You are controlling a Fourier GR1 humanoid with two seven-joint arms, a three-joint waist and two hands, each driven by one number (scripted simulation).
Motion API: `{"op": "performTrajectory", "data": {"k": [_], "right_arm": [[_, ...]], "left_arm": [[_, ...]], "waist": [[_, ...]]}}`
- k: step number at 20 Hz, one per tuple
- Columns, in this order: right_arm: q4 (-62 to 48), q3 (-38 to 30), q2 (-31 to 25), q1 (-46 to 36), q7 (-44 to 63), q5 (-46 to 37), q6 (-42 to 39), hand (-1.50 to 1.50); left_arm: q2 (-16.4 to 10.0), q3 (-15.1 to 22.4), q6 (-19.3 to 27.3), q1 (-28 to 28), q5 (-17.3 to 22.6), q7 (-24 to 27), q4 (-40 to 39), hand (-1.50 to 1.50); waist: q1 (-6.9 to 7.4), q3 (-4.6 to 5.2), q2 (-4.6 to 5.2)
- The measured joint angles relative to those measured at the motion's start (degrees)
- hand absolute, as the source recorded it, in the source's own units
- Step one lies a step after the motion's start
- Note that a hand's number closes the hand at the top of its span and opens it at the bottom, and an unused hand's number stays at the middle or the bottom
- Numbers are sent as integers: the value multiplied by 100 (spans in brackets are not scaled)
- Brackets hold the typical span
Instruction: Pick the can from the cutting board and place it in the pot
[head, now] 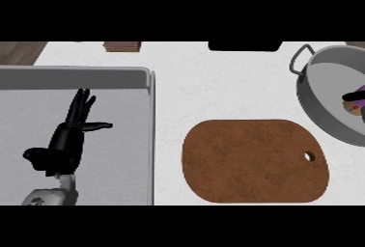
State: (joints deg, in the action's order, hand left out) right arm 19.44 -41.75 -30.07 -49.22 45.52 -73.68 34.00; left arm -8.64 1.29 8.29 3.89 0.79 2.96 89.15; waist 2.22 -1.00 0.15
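Left fingers: your robot's fingers (80, 103) at centre left of the frame are straight and close together, pointing toward the top edge. The thumb sticks out to the right, and they hold nothing.
Left hand: the left hand (64, 140) is open and sits above its grey forearm, which comes in at the lower left corner.
Tray: you see that hand over a grey tray (128, 144) with a raised rim, which fills the left side.
Right hand: only a black sliver of the right hand (354, 95) shows at the right edge, inside the pot. You cannot tell whether it is grasping or free.
Can: the can (353, 108) shows as a purple and tan scrap just below that sliver, within the pot's rim and cut off by the frame.
Pot: the grey pot (321, 82) sits at upper right, with a wire handle on its upper left side.
Cutting board: the brown cutting board (249, 159) at lower centre is bare and lies just beside the pot.
Worktop: the white worktop (214, 82) carries everything you see.
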Motion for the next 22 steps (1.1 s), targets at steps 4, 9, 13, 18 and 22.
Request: {"op": "performTrajectory", "data": {"k": [4, 9, 13, 18, 22], "right_arm": [[582, -233, 177, 27, -756, 410, 1038, -150], [1160, -640, 500, 191, -1657, 1247, 1951, -150], [1664, -847, 668, 519, -2313, 1991, 2236, -150], [2338, -949, 790, 1127, -3118, 2899, 2285, -150], [2871, -954, 907, 1614, -3664, 3549, 2214, -150]], "left_arm": [[-5, 1, 30, -21, 31, -34, 4, 0], [-26, 33, 37, -13, 79, 2, -24, 0], [-13, -31, 25, -96, 144, 71, 19, 0], [-10, -25, 125, -139, 131, 93, 58, 0], [-9, -9, 200, -155, 116, 104, 80, 0]], "waist": [[-54, -5, -31], [-110, -4, -43], [-163, 2, -69], [-211, 11, -82], [-225, 17, -86]]}}
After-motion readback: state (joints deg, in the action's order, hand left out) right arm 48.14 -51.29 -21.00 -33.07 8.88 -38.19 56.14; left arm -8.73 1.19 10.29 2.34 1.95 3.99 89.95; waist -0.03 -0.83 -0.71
